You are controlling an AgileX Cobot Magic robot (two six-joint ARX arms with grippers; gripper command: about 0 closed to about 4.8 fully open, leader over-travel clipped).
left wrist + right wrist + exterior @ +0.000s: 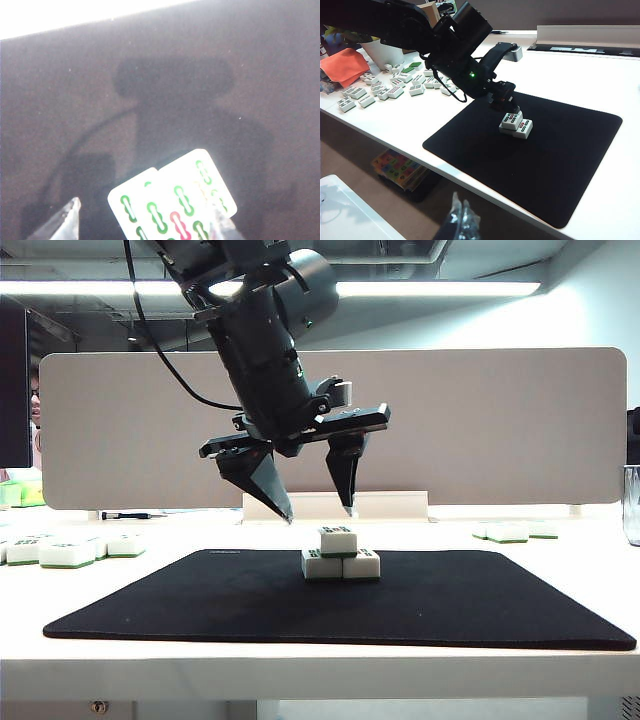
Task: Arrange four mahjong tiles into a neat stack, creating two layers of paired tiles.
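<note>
On the black mat stands a small stack. Two white-and-green mahjong tiles lie side by side, and a third tile rests on top of them. My left gripper hangs just above the top tile. It is open, its fingertips spread to either side with nothing between them. In the left wrist view the tile faces show below the open left gripper. The right wrist view sees the stack from afar. My right gripper is off the table's near edge, fingers together.
Several loose tiles lie on the white table left of the mat, and more at the back right. A grey partition stands behind. A clear glass is at the right edge. An orange cloth lies near the loose tiles.
</note>
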